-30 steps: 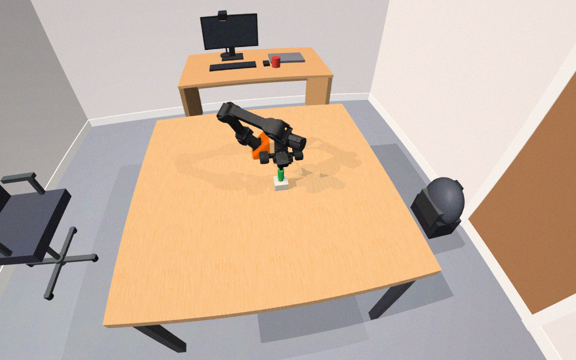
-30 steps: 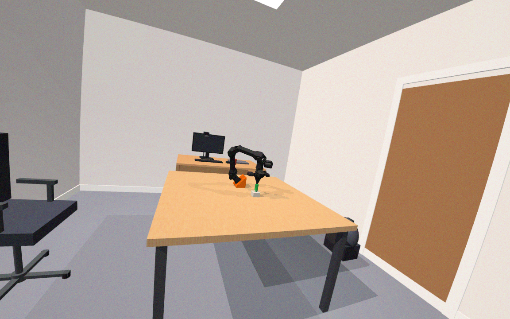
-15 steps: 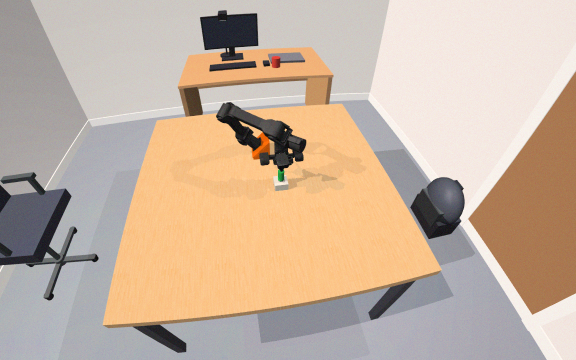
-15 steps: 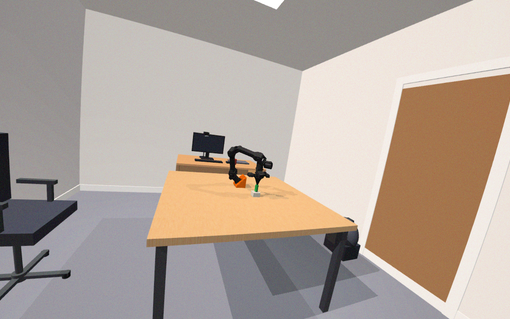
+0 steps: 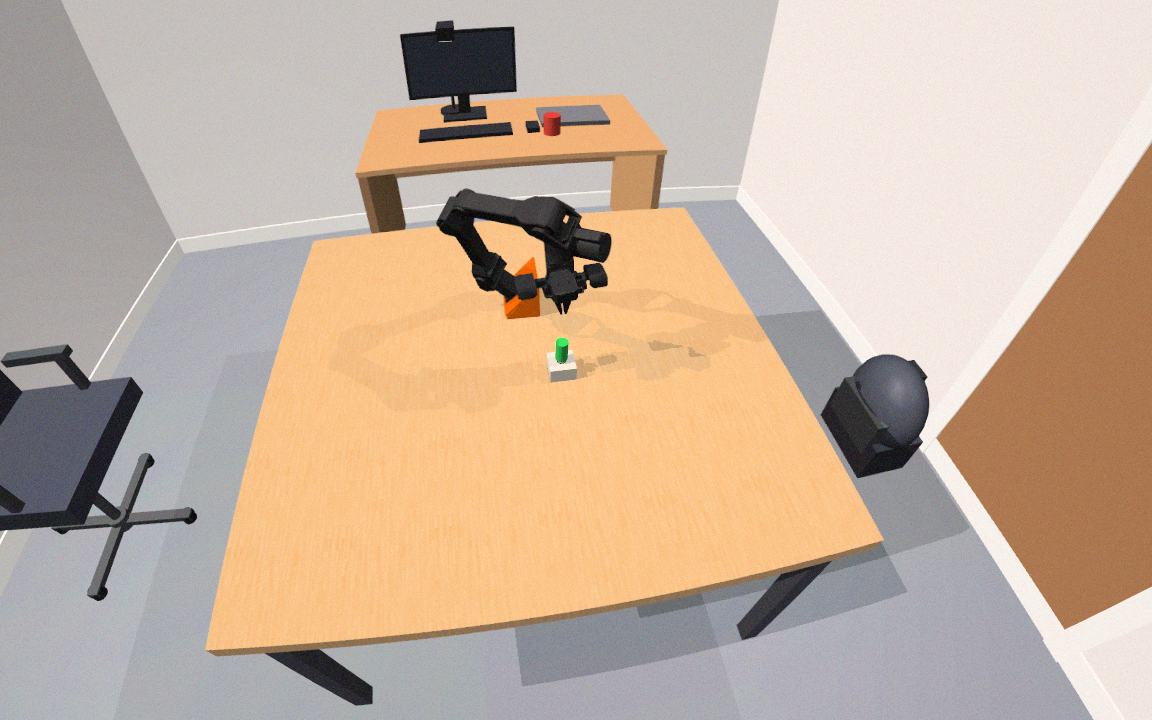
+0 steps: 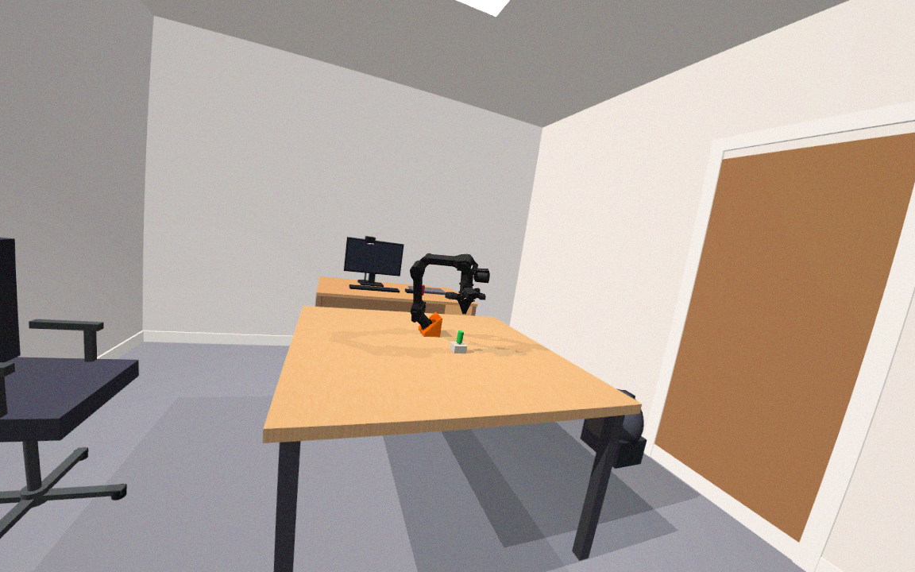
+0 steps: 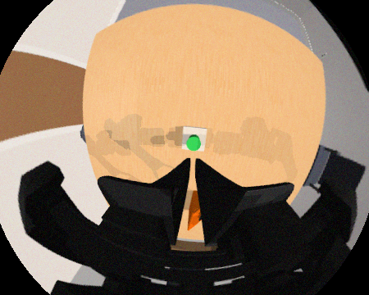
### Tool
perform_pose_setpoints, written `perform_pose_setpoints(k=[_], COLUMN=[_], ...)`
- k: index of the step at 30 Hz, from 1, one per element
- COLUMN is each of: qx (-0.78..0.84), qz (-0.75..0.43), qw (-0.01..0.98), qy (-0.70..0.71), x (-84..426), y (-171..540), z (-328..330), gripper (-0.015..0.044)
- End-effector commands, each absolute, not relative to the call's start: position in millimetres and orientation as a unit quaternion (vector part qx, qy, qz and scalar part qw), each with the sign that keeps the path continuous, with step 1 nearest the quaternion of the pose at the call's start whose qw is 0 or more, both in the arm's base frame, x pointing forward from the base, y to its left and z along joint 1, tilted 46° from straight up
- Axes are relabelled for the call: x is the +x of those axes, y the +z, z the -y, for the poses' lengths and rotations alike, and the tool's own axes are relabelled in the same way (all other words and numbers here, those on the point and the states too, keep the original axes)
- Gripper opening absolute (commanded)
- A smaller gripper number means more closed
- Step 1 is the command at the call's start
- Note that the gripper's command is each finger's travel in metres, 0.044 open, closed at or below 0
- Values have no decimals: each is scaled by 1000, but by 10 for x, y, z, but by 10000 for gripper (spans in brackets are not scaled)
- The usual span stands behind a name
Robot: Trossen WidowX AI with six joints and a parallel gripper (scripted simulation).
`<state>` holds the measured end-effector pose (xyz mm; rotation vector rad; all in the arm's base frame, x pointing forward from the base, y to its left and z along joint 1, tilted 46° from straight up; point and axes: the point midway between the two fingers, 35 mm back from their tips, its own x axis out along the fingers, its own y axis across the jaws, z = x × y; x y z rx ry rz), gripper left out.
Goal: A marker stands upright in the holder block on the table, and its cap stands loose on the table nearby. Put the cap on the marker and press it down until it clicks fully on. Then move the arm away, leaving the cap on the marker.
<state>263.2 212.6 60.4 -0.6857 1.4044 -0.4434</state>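
Note:
The green cap (image 5: 561,347) (image 6: 460,334) (image 7: 193,142) sits on top of the marker, which stands upright in the small white holder block (image 5: 564,370) (image 6: 457,348) (image 7: 187,132) near the middle of the wooden table (image 5: 473,501) (image 6: 389,391). The marker's own body is hidden under the cap. My gripper (image 5: 565,308) (image 6: 463,310) (image 7: 193,162) hangs above and a little behind the cap, apart from it. Its fingers point down and are nearly together, with only a thin slit and nothing between them.
The arm's orange base (image 5: 522,304) (image 6: 432,326) (image 7: 193,209) stands just behind the holder. A desk with a monitor (image 5: 459,62) is at the back. An office chair (image 5: 34,447) is left of the table, and a dark domed object (image 5: 889,402) is on the floor at the right.

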Motion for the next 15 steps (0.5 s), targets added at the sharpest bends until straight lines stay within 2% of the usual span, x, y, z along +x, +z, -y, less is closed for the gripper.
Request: perform_pose_setpoints(k=[1,13,15], qx=[-303,-303,-303], qz=[-629,-629,-629], qw=[687,687,687], qy=[-198,-198,-198], x=[2624,2624,2624], y=[632,632,632], z=[-2147,-2147,-2147], gripper=[105,420,440])
